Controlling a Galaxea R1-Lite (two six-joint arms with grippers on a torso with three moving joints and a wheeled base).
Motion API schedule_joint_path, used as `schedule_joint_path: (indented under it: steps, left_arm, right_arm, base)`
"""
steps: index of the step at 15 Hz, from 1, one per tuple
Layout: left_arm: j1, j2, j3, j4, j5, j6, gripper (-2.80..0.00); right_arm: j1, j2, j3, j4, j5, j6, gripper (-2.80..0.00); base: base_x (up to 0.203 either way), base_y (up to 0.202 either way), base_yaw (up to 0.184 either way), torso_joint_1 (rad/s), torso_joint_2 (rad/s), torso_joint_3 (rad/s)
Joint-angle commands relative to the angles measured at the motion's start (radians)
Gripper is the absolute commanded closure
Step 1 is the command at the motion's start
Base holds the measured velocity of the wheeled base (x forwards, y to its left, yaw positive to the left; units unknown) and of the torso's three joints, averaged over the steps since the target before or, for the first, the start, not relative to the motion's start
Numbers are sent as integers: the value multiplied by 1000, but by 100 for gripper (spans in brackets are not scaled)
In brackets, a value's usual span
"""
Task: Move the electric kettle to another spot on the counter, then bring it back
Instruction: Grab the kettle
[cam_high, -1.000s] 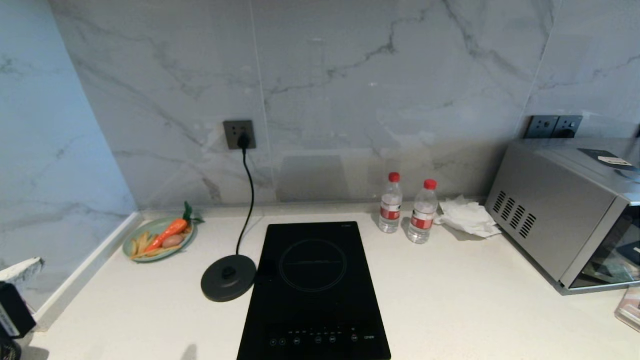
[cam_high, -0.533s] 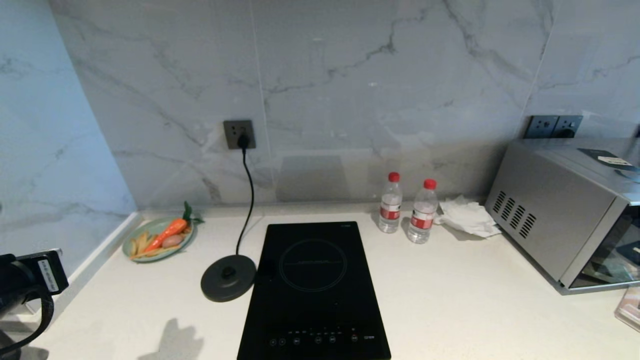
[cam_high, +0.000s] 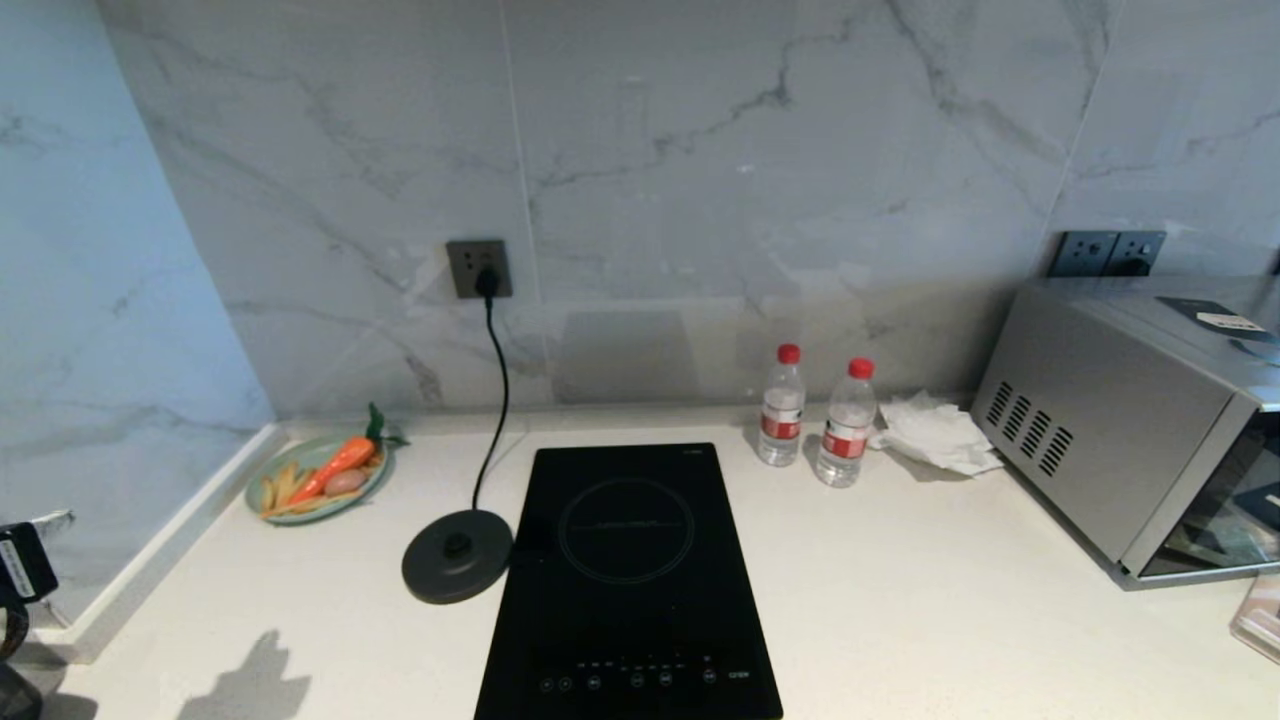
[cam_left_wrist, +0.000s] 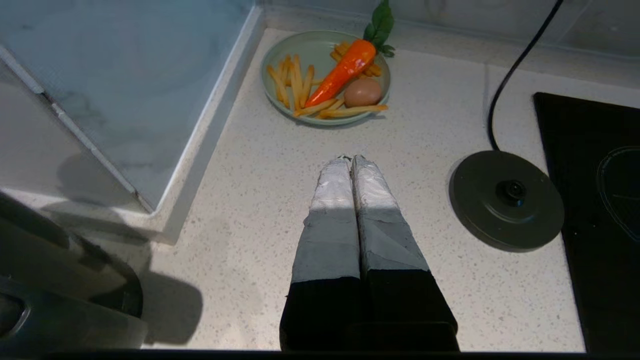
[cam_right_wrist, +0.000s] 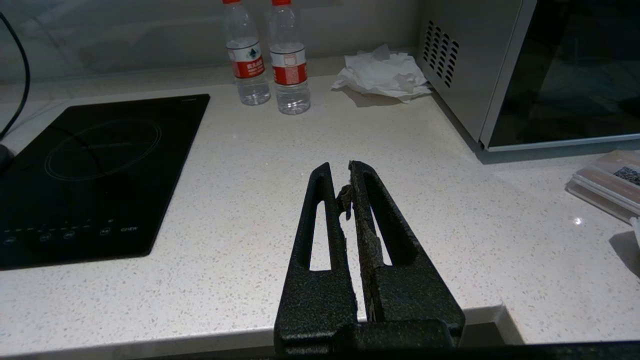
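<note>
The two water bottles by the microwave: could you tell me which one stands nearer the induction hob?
The left bottle, set slightly further back, is nearer the hob; the other bottle stands beside the crumpled tissue.

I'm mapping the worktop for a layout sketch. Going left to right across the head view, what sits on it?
Pale green plate of carrot and fries → round dark-grey corded base disc → black glass induction hob → two red-capped clear water bottles → crumpled white tissue → silver microwave oven.

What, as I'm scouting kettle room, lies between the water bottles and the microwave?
A crumpled white tissue lies on the counter between the water bottles and the microwave, seen in the head and right wrist views.
</note>
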Motion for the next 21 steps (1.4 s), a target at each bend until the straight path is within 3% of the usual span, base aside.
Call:
schedule_joint_path:
  steps: [1, 4, 7, 21]
  left_arm:
    - [14, 20, 30, -46, -25, 2, 0]
    - [-37, -131, 39, -5, -18, -3, 0]
    - [-73, -239, -20, 211, -14, 7, 0]
    - [-91, -320, -7, 222, -26, 5, 0]
  right_arm:
    - [0, 0, 0, 0, 0, 0, 0]
    - [0, 0, 0, 0, 0, 0, 0]
    - [0, 0, 0, 0, 0, 0, 0]
    - [0, 0, 0, 0, 0, 0, 0]
  base:
    - [0, 0, 0, 0, 0, 0]
    - [0, 0, 0, 0, 0, 0]
    - [0, 0, 0, 0, 0, 0]
    - [0, 7, 0, 0, 0, 1]
